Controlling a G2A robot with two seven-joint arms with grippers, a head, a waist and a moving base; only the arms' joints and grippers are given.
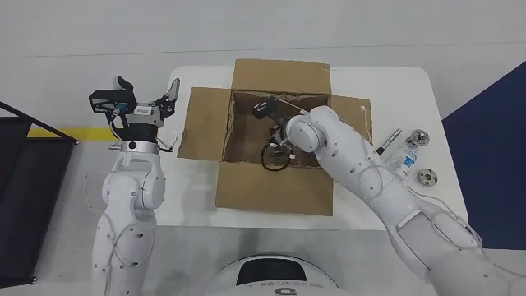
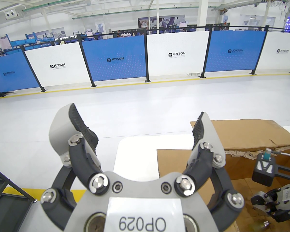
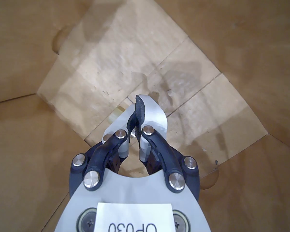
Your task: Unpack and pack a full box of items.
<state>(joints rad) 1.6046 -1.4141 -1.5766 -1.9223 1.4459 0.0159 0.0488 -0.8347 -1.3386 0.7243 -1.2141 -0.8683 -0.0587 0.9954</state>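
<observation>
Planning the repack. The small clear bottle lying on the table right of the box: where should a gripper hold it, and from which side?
Grip the bottle across mid-body, straight down from above. It lies flat on the table, its rounded sides free, while the metal disc and dark rod close by would likely crowd a sideways approach.

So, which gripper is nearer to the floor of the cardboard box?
Right. The right gripper is down inside the cardboard box, near its floor; the left gripper is outside, beyond a side flap.
</observation>
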